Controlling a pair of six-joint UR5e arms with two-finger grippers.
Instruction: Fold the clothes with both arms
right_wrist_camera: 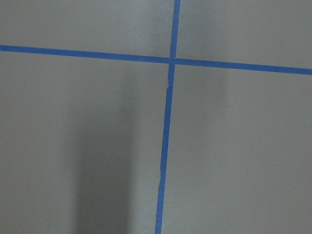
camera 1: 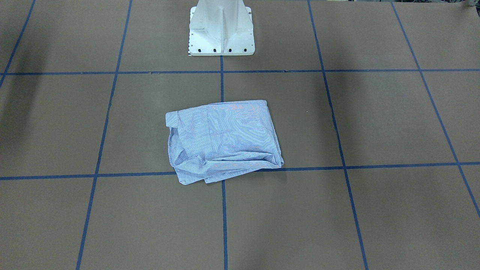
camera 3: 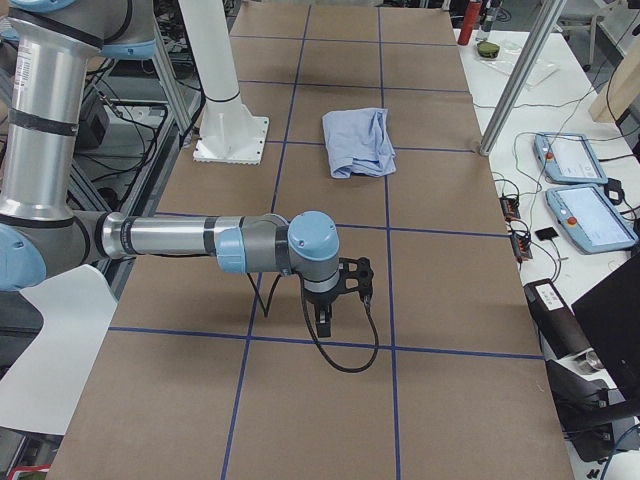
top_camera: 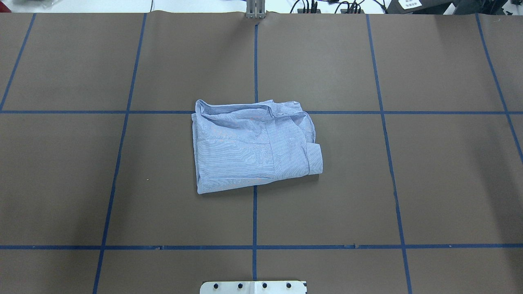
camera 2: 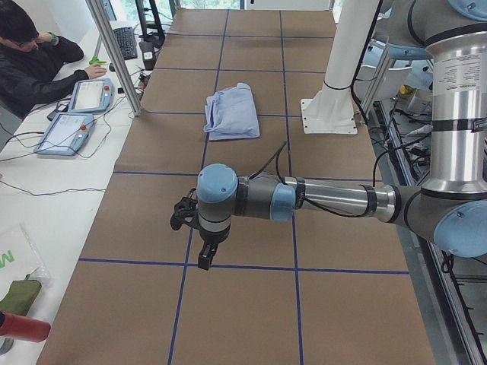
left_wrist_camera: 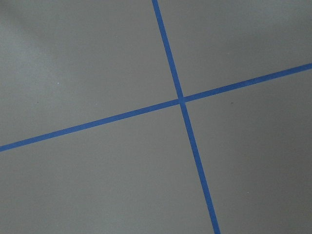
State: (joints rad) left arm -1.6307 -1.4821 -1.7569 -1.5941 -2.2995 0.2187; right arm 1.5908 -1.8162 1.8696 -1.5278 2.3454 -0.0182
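Observation:
The light blue-and-white striped shirt [camera 1: 225, 140] lies folded into a rough rectangle at the middle of the brown table, also seen from overhead [top_camera: 253, 145] and in the side views [camera 2: 232, 112] [camera 3: 360, 142]. No arm touches it. My left gripper [camera 2: 205, 256] hangs over the table far from the shirt, near a tape crossing; I cannot tell if it is open or shut. My right gripper [camera 3: 325, 320] hangs likewise at the other end; I cannot tell its state. Both wrist views show only brown table and blue tape.
The white pedestal base [camera 1: 221, 30] stands at the robot's side of the table. Blue tape lines [top_camera: 254, 212] divide the surface into squares. An operator [camera 2: 30, 61] sits by teach pendants [camera 2: 76, 114] on a side bench. A metal post [camera 3: 515, 80] stands at the table's edge.

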